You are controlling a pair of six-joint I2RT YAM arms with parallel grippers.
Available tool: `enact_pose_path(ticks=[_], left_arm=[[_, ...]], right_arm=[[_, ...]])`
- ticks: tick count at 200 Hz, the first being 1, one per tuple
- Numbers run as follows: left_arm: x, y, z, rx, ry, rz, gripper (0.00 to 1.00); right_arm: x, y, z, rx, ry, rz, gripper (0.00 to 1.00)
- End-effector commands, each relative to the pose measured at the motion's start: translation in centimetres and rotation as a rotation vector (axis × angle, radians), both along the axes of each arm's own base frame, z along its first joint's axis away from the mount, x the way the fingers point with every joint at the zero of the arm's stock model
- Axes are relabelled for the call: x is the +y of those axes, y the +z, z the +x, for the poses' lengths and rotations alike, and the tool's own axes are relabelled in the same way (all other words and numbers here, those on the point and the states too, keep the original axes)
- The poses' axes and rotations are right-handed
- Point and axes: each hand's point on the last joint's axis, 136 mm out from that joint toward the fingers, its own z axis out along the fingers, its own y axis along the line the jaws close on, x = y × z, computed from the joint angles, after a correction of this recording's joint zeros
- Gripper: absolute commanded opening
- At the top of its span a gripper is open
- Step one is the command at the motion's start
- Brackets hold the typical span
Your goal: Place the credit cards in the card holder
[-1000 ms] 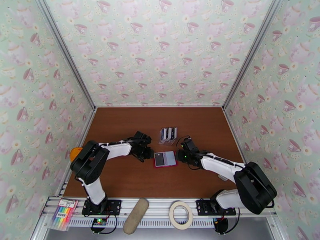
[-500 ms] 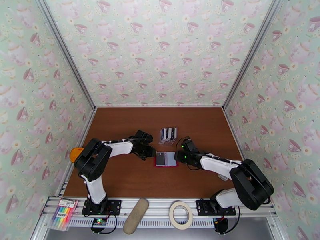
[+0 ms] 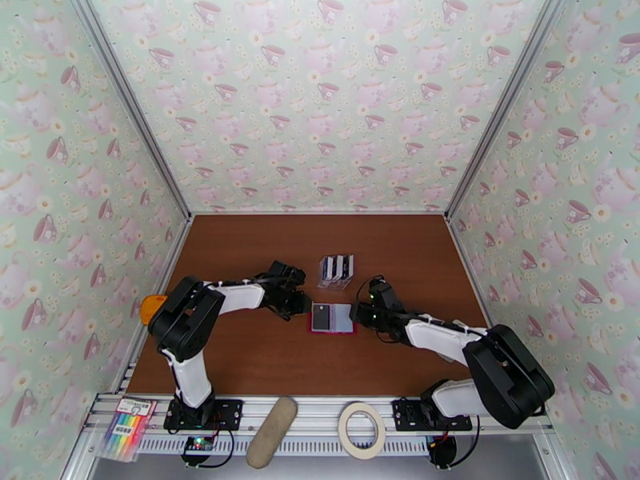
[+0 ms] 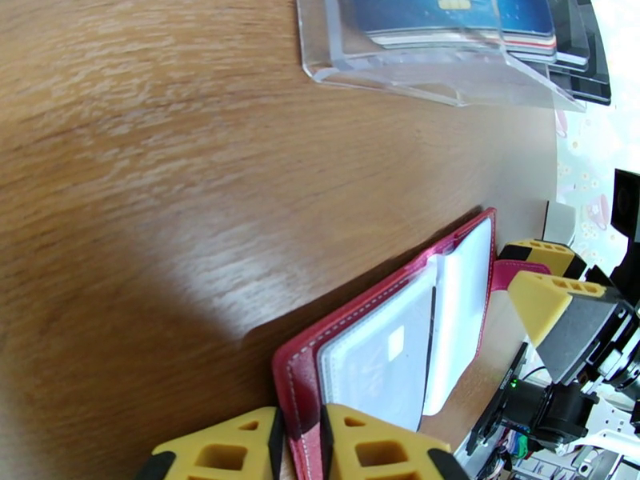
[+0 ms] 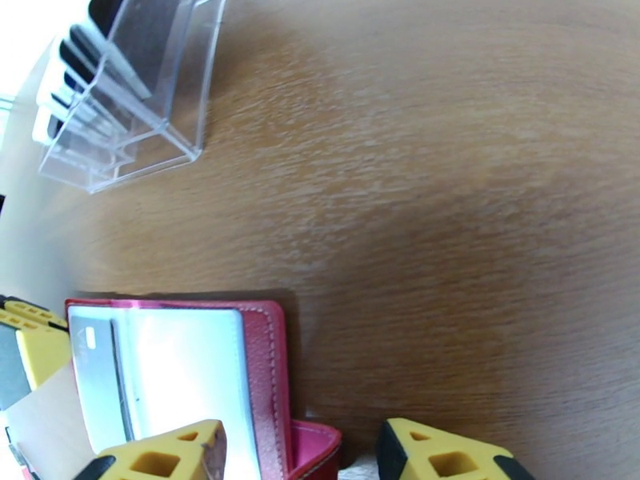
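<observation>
A brown wood-grain desk (image 3: 264,354) stands inside a three-sided booth. Behind it and to either side rise walls (image 3: 320,98) papered pale green with pink teacups and teapots. Aluminium posts (image 3: 132,106) climb from the desk's two far corners. A slotted aluminium rail (image 3: 316,410) runs along its near edge. Even light leaves a soft sheen on the wood.
</observation>
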Motion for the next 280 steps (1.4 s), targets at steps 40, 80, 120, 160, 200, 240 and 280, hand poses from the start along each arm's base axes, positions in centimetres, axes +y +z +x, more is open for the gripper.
enact_pose_path(ticks=[40,80,120,160,200,240,280], left_arm=[[0.6,-3.3,0.5,0.009,0.031,0.055,0.21],[0.5,-3.4,0.5,0.016,0.032,0.047,0.21],[0.5,-3.3,0.5,0.017,0.033,0.047,0.21],[0.5,-3.4,0.4,0.021,0.033,0.046,0.21],[0.5,-3.5,0.4,0.023,0.033,0.047,0.21],[0.6,-3.5,0.5,0.026,0.036,0.047,0.21],[0.5,-3.6,0.4,0.027,0.034,0.044,0.20]], right_arm=[[1.1,-1.4,-3.0,0.111,0.070,0.073,0.53],[1.6,-1.5,-3.2,0.117,0.083,0.100,0.52],[2.0,-1.8,-3.1,0.125,0.091,0.116,0.49],[1.8,-1.8,-3.0,0.127,0.082,0.106,0.47],[1.8,-1.8,-2.9,0.122,0.076,0.105,0.44],[1.9,-1.3,-2.7,0.111,0.077,0.111,0.40],[2.2,0.0,-2.3,0.082,0.087,0.126,0.36]])
